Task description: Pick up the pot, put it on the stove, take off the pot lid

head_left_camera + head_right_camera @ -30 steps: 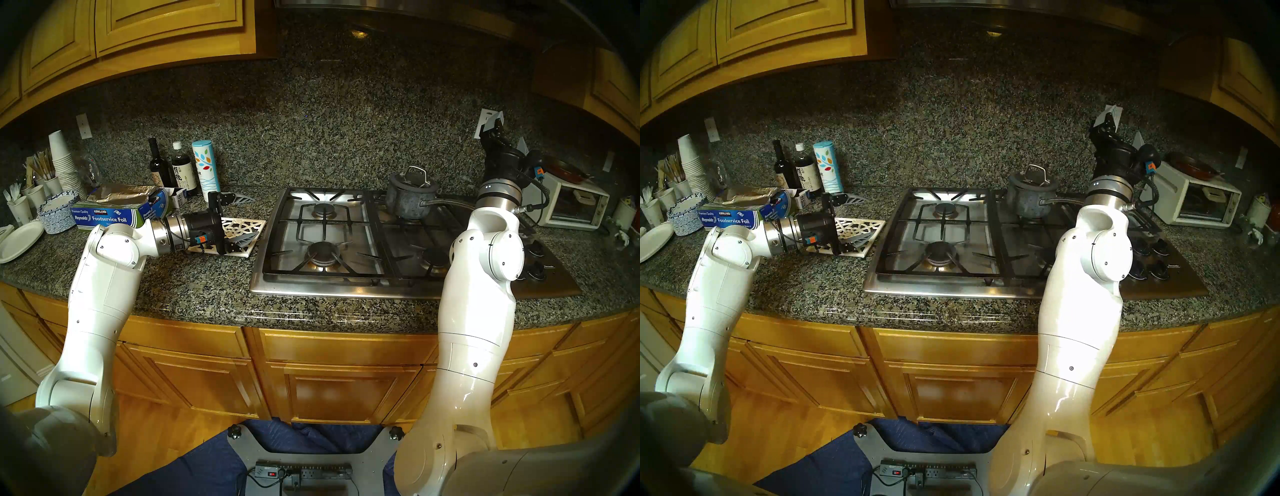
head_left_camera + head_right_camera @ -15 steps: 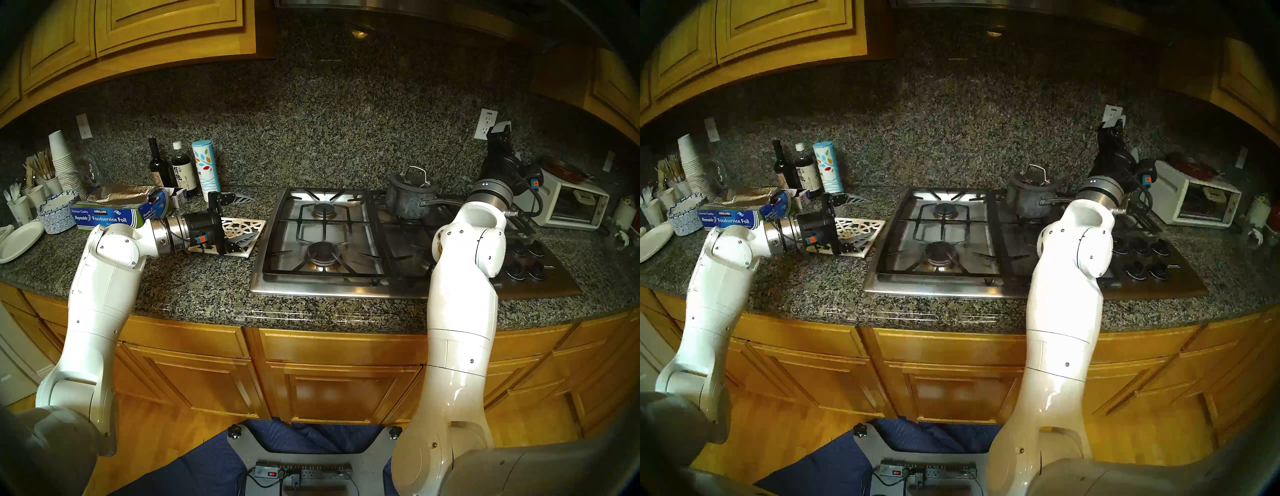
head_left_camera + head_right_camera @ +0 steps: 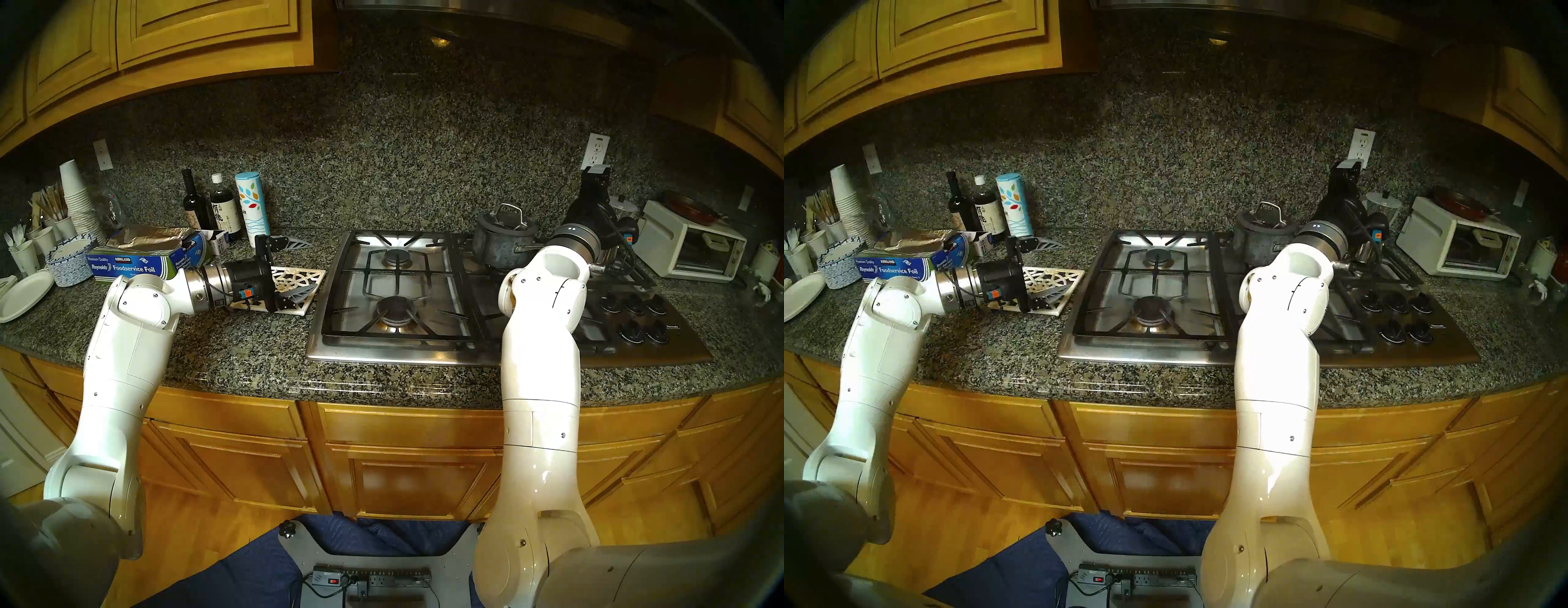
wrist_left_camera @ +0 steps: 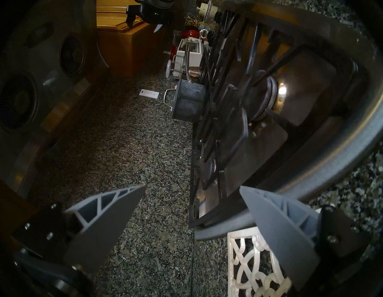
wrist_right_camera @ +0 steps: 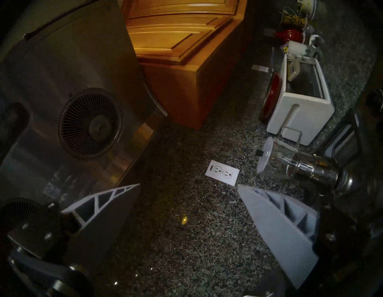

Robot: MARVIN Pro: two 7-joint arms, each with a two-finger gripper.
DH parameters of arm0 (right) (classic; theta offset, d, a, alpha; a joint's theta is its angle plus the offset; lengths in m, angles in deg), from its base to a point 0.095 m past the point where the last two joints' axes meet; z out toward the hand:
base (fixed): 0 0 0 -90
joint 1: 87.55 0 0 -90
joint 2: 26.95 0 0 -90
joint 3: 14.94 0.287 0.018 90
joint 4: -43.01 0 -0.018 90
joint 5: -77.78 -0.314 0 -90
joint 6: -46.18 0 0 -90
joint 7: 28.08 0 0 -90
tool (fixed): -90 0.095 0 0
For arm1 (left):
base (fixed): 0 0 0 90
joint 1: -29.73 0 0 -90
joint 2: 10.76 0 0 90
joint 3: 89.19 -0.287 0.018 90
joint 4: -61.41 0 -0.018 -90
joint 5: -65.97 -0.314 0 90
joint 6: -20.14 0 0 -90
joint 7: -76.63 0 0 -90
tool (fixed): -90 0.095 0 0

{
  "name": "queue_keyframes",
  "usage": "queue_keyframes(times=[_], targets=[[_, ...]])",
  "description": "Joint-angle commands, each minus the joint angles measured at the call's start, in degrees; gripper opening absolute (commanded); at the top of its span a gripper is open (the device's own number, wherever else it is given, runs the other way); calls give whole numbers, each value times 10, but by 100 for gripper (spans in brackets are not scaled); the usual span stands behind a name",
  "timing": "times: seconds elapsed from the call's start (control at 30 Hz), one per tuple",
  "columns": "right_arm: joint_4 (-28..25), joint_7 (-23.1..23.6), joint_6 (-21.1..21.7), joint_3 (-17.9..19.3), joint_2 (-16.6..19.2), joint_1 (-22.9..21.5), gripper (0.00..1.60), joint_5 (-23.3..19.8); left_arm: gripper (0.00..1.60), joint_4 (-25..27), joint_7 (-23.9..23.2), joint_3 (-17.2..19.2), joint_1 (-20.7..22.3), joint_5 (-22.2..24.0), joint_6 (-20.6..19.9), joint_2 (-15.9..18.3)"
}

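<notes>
1. Steel and black iron fill the middle of the head's left-eye view: the stove (image 3: 407, 297) carries the pot (image 3: 502, 246) at the back of its middle grate, with the lid (image 3: 507, 220) seated on it. The right gripper (image 3: 596, 172) is raised above and to the right of the pot, clear of it, pointing up toward the outlet (image 3: 596, 150). Seen edge-on here, its opening cannot be told. The left gripper (image 3: 297, 267) hangs level over the trivet (image 3: 297, 282), left of the stove, fingers spread and empty.

2. The head's right-eye view shows the same layout. The pot (image 3: 1263, 246) sits left of and below the right gripper (image 3: 1346, 167), its long handle running under that wrist. The toaster oven (image 3: 1463, 246) stands to that gripper's right.

3. The left wrist view is turned on its side. The left gripper (image 4: 192, 190) has its fingers (image 4: 107, 217) wide apart with nothing between them. The pot (image 4: 188, 103) is well ahead, standing on the stove (image 4: 310, 176), lid handle (image 4: 169, 97) showing. The trivet (image 4: 248, 269) lies just under the right-hand finger.

4. The right wrist view shows the right gripper (image 5: 188, 186) with fingers (image 5: 279, 228) wide and empty, facing the granite wall. The outlet (image 5: 222, 172) is just ahead, and a glass coffee pot (image 5: 300, 168) is close beside the right-hand finger.
</notes>
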Motion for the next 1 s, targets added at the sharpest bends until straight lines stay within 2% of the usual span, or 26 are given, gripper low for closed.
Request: queue_keyframes(times=[0.0,0.33,0.97], targets=[[9,7,-28,-22,2,-23,160,-9,160,11,5,6,20,6,1,1],[55,12,-78,-33,-6,-37,160,-47,160,11,5,6,20,6,1,1],[129,30,-111,-17,-1,-82,160,-109,160,11,5,6,20,6,1,1]])
